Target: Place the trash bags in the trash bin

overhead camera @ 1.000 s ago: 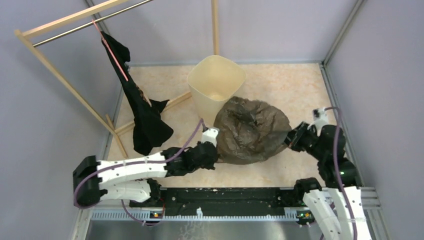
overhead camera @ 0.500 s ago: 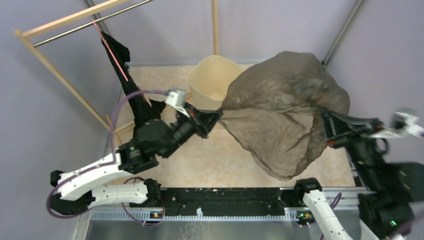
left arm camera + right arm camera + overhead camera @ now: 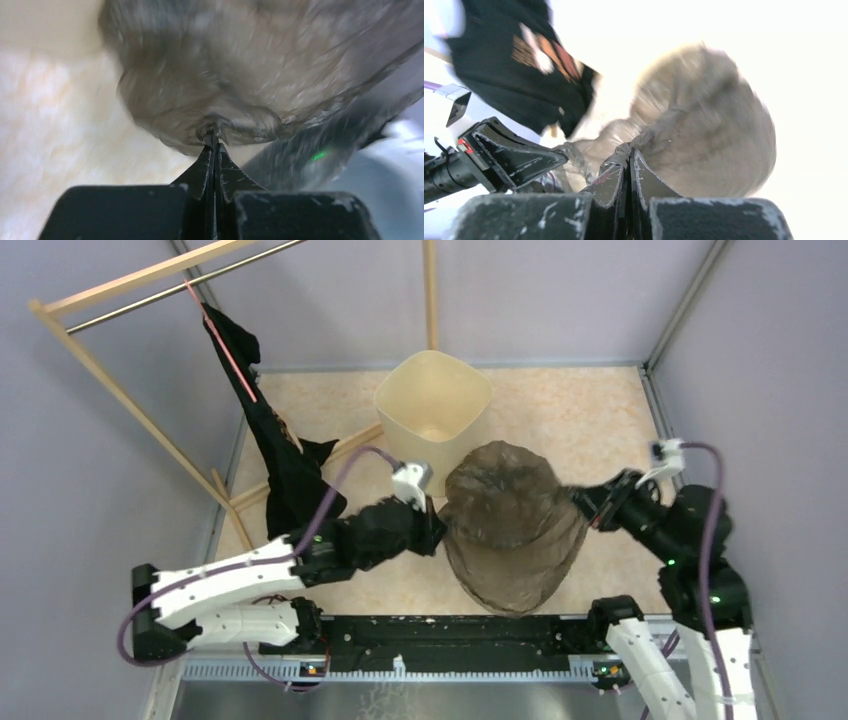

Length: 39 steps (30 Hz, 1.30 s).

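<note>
Change: the trash bag (image 3: 512, 525), billowed high and wide half a second ago, has collapsed and now hangs low between the arms.
- At left: left gripper (image 3: 436, 530), jaws pressed together on the bag's left rim.
- Centre: trash bin (image 3: 400, 445), upright and open just behind the bag, which is not yet inside.
- At right: right gripper (image 3: 582, 508), pinching the opposite rim (two holds that probably serve to spread the mouth).
</note>
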Motion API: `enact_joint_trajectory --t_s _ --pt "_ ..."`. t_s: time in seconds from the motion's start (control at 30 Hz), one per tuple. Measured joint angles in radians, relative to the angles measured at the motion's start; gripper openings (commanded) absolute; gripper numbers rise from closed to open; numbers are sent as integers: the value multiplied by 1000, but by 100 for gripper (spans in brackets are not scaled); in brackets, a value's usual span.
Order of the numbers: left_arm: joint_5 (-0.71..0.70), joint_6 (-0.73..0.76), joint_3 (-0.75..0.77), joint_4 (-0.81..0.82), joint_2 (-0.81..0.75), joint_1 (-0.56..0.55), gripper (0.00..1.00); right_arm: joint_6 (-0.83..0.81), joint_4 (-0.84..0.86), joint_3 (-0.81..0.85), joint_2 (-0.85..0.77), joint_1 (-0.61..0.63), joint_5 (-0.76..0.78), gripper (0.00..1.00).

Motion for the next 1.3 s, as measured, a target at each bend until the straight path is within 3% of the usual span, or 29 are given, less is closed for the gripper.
enact_joint_trajectory --t_s 0.13,0.23,0.37,0.6,0.77,1.0,1.3 --pt "-8 97 253 39 -89 0 0 -49 80 332 76 0 0 0" --pt "-15 137 334 140 -137 0 0 -61 134 407 72 0 -2 0" --pt "-34 123 241 214 -172 1 0 -56 183 308 45 0 -25 0" --pt "28 76 112 124 13 0 0 -15 165 -29 68 0 -150 0" --pt "29 121 200 88 14 0 0 -43 122 6 76 0 -156 0" --pt "62 151 262 170 -1 0 0 -78 161 103 77 0 -188 1" --pt "150 153 357 238 235 0 0 73 331 6 89 0 -358 10"
